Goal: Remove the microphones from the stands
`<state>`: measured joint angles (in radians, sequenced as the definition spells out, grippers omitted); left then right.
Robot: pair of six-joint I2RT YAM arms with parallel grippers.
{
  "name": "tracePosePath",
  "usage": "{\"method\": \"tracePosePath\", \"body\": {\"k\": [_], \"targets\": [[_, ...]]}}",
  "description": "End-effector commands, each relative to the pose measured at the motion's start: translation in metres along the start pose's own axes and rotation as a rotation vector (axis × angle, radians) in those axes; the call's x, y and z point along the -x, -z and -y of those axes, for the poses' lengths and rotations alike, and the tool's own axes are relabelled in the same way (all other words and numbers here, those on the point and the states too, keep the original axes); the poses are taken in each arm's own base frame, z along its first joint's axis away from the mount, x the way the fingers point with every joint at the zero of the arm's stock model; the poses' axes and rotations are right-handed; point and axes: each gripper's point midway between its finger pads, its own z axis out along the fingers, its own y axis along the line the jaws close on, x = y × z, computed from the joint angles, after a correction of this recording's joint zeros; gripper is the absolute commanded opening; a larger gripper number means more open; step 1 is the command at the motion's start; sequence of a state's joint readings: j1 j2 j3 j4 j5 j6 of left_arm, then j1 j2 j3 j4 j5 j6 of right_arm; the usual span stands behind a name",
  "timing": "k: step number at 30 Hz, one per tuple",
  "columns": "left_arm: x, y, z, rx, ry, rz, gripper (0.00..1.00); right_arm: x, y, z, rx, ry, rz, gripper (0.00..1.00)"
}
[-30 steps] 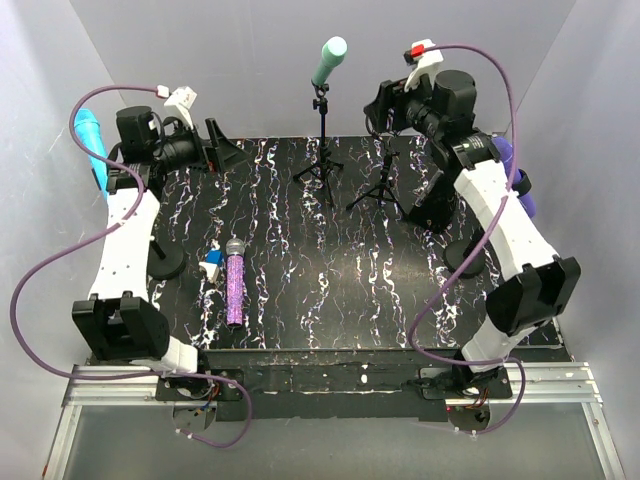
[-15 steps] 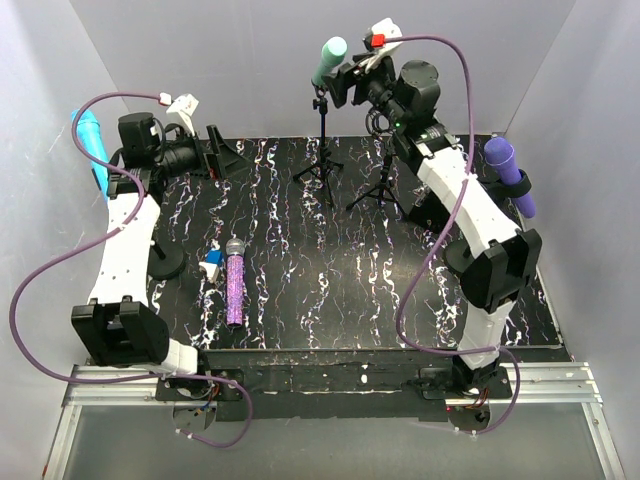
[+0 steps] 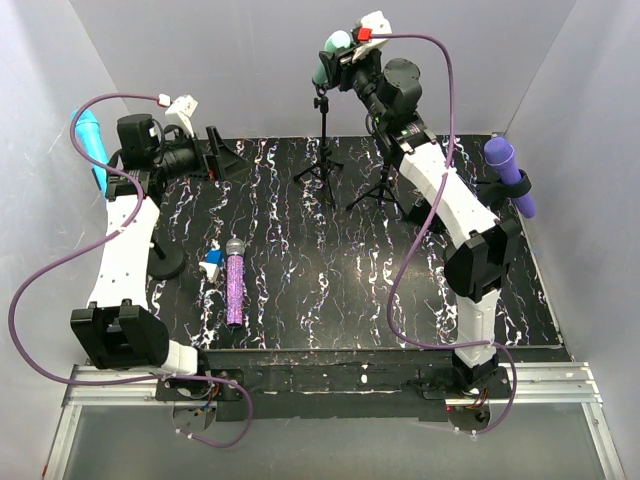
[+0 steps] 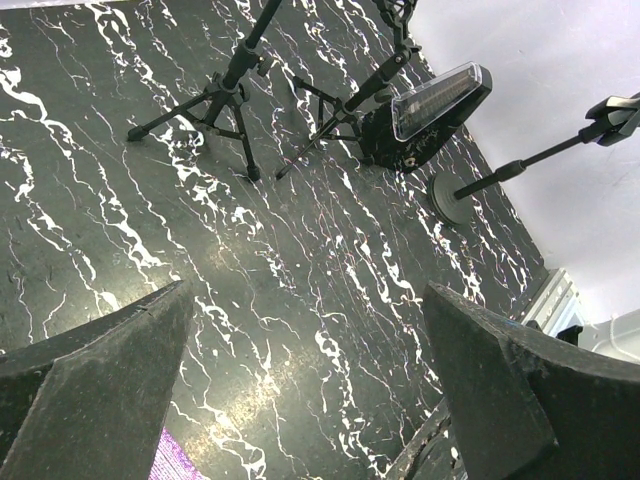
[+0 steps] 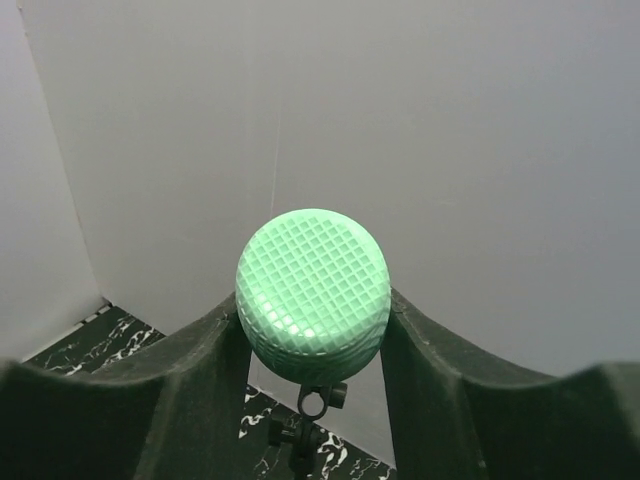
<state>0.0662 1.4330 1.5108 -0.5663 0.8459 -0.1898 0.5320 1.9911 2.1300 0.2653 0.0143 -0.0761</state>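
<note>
white walls [image 5: 450, 150] — right gripper [image 5: 313, 305] clamps the green microphone [image 5: 313, 285] at far centre, ready to lift it off the stand [image 5: 303, 445]; left gripper [image 4: 305, 300] hangs spread wide, empty.

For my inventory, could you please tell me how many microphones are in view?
4: green on the back stand; cyan far left; purple far right; glittery one lying on the table. None seems hidden.
</note>
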Motion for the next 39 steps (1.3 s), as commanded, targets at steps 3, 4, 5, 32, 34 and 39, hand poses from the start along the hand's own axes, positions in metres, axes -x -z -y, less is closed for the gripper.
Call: {"method": "tracePosePath", "body": {"k": [3, 4, 5, 32, 34, 39], "targets": [[-0.005, 0.004, 0.013, -0.051, -0.065, -0.001, 0.98, 0.057, 0.013, 0.004, -0.005, -0.029, 0.115, 0.38], [-0.006, 0.002, 0.014, -0.066, -0.095, -0.005, 0.98, 0.059, 0.016, -0.003, 0.036, -0.032, 0.116, 0.33], [-0.007, -0.001, 0.014, -0.08, -0.134, -0.001, 0.98, 0.066, 0.021, -0.006, 0.068, -0.038, 0.124, 0.3], [0.028, -0.228, 0.011, 0.005, -0.648, 0.427, 0.51, 0.062, 0.047, -0.038, 0.329, -0.233, -0.055, 0.01], [0.026, -0.231, 0.015, -0.023, -0.654, 0.421, 0.34, 0.061, 0.046, -0.036, 0.322, -0.235, -0.056, 0.01], [0.014, -0.224, 0.027, -0.051, -0.647, 0.395, 0.0, 0.06, 0.046, -0.038, 0.335, -0.238, -0.056, 0.01]]}}
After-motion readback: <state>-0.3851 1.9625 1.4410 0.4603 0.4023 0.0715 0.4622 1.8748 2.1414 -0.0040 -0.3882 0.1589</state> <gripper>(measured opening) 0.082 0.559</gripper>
